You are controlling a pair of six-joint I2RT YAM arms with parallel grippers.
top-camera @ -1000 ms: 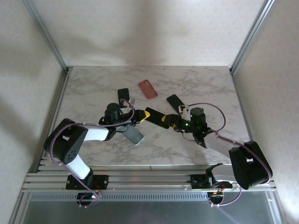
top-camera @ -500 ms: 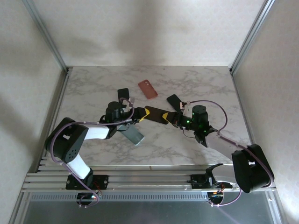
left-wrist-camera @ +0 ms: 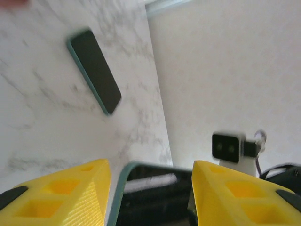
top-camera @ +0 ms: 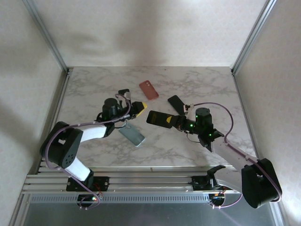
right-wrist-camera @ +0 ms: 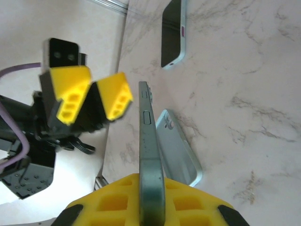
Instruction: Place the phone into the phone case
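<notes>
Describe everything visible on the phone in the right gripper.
The phone is a slim slab: dark broad face toward the top camera, grey-green metallic-looking frame with side buttons seen from the right wrist. The right gripper clamps one end between yellow fingers; it appears lifted off the marble table. The left gripper sits apart, not touching.

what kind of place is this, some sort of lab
Most likely a robot test cell in a lab: a marble-patterned table boxed in by plain walls and metal frame posts, two robot arms bolted at its near edge, and phones and a pink case laid out on it.
</notes>
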